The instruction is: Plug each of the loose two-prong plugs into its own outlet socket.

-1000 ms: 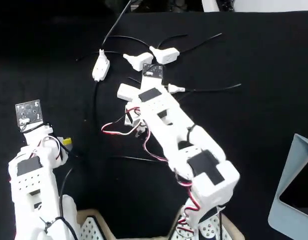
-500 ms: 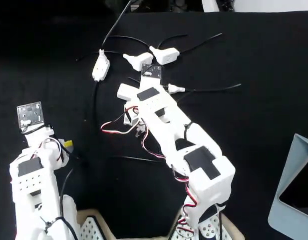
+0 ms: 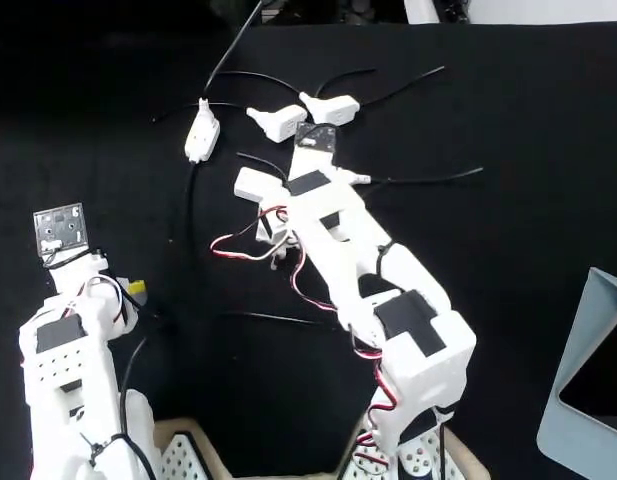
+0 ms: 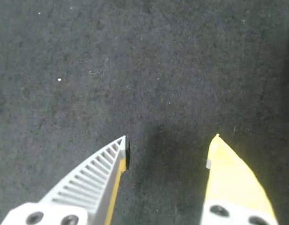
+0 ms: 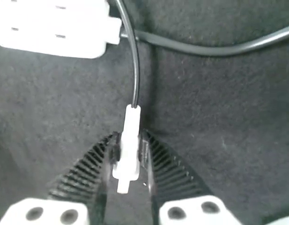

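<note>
My right gripper [image 5: 129, 138] is shut on a small white two-prong plug [image 5: 127, 164], which stands between both ribbed fingers; its thin black cord runs away past a white outlet block [image 5: 55, 26] with slots. In the high view the right arm [image 3: 333, 225] stretches to the middle of the black cloth, beside a white block [image 3: 253, 184]. More white plugs [image 3: 278, 122] [image 3: 330, 108] [image 3: 201, 130] lie just beyond it, and a small plug [image 3: 356, 180] lies at its side. My left gripper [image 4: 170, 137] is open over bare cloth; the left arm [image 3: 68, 340] stays at the near left.
Black cords [image 3: 428, 180] trail across the far half of the cloth. A thicker black cable [image 5: 219, 47] crosses behind the held plug. A grey-blue box [image 3: 588, 380] stands at the right edge. Red and white servo wires [image 3: 248, 250] hang beside the right arm.
The right arm has pushed slightly farther away and swung a little to the right, its wrist nearer the far plugs. The left arm has barely shifted.
</note>
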{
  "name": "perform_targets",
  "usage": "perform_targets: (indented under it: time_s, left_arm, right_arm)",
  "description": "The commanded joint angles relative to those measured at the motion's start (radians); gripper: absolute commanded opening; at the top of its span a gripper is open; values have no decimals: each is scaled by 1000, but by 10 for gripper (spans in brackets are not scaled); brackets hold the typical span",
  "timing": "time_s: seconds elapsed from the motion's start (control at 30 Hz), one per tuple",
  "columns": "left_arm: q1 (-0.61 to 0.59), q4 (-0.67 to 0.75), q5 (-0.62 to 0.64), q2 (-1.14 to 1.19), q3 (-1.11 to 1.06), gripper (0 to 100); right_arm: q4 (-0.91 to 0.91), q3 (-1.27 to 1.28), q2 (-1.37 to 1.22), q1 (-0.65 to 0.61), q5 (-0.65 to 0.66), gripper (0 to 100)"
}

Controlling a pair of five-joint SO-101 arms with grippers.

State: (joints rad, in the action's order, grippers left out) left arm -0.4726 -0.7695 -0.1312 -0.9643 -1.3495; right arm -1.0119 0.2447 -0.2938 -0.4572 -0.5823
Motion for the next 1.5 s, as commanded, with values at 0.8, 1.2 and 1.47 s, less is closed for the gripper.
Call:
perform_targets:
  time_s: [0.8,1.2,1.47]
  left_arm:
    - [113,26,336,-15,288,275]
    - [387,49,358,-15,363,274]
    - [549,40,358,-17,390,273]
  right_arm:
    - [49,282,792,-170,529,11]
    - [304,661,1218,-256,621,11]
    - [304,708,1231,-265,618,11]
